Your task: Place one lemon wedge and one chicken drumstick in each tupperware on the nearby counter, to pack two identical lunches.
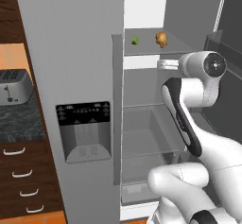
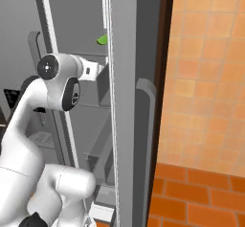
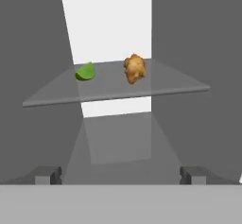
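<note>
Looking from the left base view, the white arm (image 1: 189, 124) rises from the lower right and bends into an open fridge, its wrist level with the space just under a grey shelf (image 1: 153, 48) high in the compartment. On that shelf sit a green lemon wedge (image 1: 135, 39) and, just to its right and apart from it, a golden-brown chicken drumstick (image 1: 161, 39). The closed fridge door with its dispenser panel (image 1: 84, 131) fills the middle, and far left a silver toaster (image 1: 14, 86) stands on the black marbled counter (image 1: 19, 119) above dark wood drawers with curved silver handles. From the right base view, the arm comes up from the lower left and reaches past the door edge into the fridge; the green wedge (image 2: 102, 39) peeks out above the wrist, beside the door edge, with an orange tiled wall to the right. From the hand view, the claw (image 3: 121, 175) stands wide, its two dark fingertips (image 3: 47, 175) far apart at the bottom and nothing between them. Ahead and above, the glass shelf (image 3: 179, 86) carries the wedge (image 3: 85, 72) on the left and the drumstick (image 3: 134, 68) on the right, near each other but not touching, well clear of the claw.
</note>
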